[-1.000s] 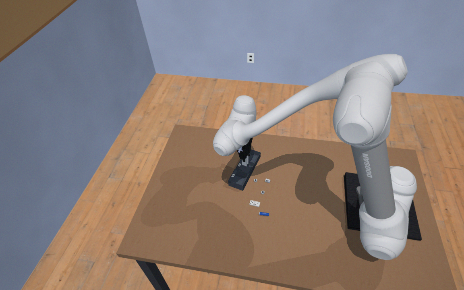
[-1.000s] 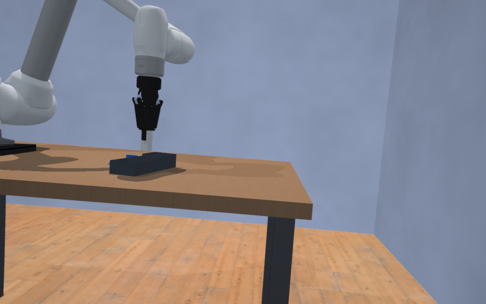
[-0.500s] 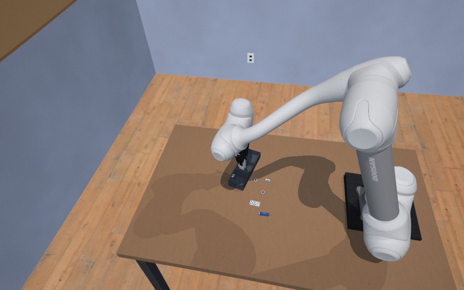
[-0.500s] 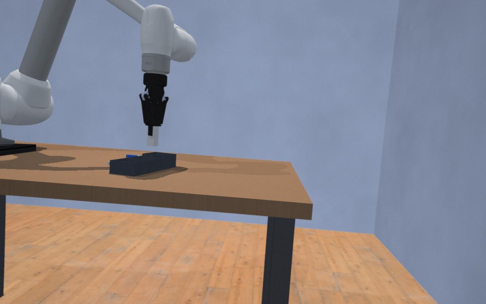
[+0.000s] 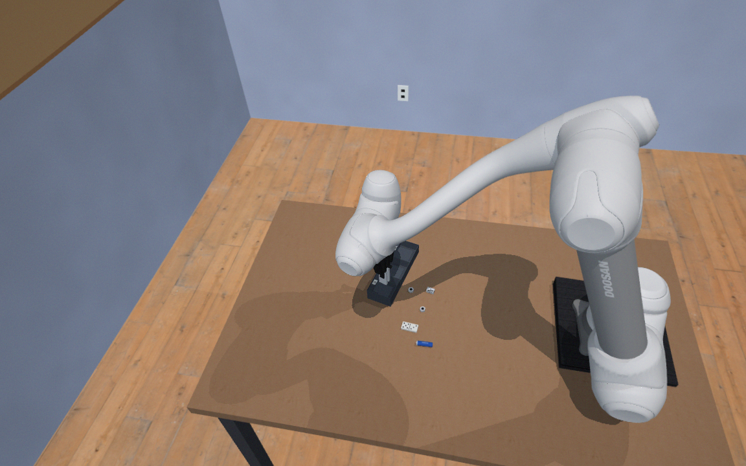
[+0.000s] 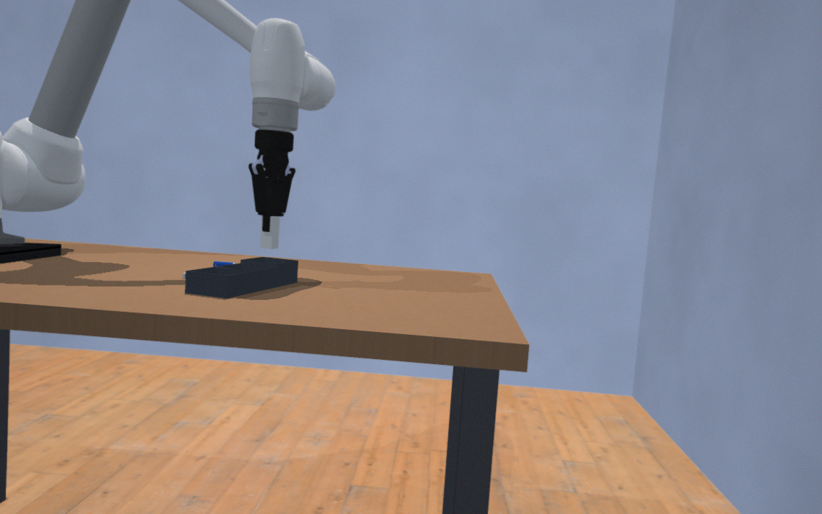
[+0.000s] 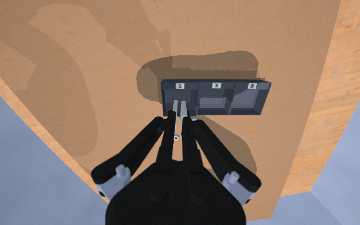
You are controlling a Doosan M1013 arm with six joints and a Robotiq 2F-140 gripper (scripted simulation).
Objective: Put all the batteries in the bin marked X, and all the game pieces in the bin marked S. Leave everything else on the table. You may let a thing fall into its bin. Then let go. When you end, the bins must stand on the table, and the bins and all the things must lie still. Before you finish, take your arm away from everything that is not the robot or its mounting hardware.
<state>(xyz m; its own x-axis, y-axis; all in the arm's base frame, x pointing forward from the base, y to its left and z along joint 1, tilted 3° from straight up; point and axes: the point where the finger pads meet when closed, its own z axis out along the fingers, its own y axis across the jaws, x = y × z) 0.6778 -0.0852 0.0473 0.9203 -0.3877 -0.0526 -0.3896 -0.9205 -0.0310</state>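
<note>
Battery, blue, lying flat, long axis sideways in top view, jaws together, empty.

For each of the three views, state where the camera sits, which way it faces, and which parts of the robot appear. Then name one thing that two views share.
Top: high up by the middle of one long table side, looking down; whole arm and base plate show.
Exterior: low beside the table, facing sideways; arm and shut gripper above the bin row show.
Wrist: on the wrist, looking down; only the gripper's fingers show, over bin S.
Shared: all three show the bin row.
</note>
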